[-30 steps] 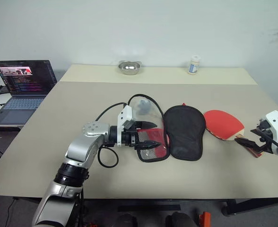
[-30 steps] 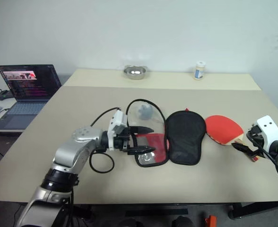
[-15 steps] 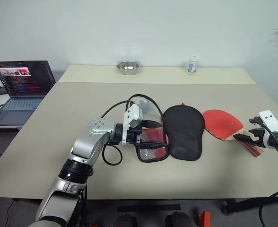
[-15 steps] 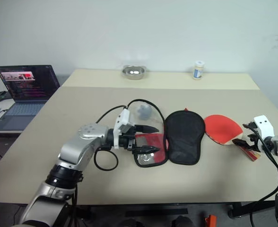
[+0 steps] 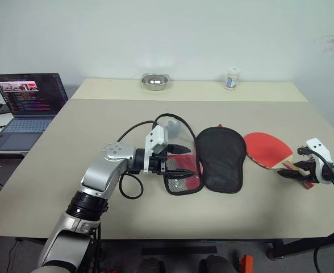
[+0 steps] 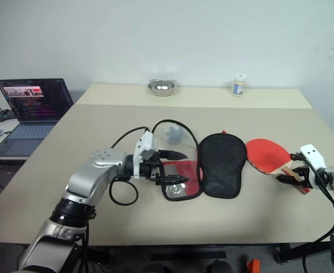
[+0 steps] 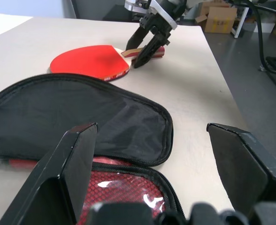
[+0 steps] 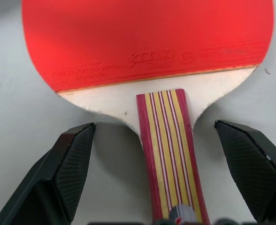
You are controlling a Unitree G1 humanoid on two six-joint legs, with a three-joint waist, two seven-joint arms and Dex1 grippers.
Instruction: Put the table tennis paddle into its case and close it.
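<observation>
From the head camera I see the case [image 5: 220, 159] lying unzipped in the middle of the desk [image 5: 70, 148], its black half spread to the right and its red mesh half [image 5: 184, 177] to the left. My left tool [image 5: 180, 161] hangs over that red half with its fingers spread apart, gripping nothing. The table tennis paddle [image 5: 267, 149] lies flat just right of the case, red face up, handle pointing toward the right near edge. My right tool [image 5: 292, 172] sits low at the handle, fingers apart on either side of it. A steel bowl [image 5: 154, 81] and a small white bottle [image 5: 231, 78] stand at the far edge; a laptop [image 5: 25, 102] sits off to the left.

In the left wrist view, the left tool's fingers [image 7: 67, 173] stand wide over the zipper rim, with the black half beyond and the paddle farther off.

In the right wrist view, the striped handle [image 8: 168, 150] runs between the wide-open fingers [image 8: 65, 176], neither touching it.
</observation>
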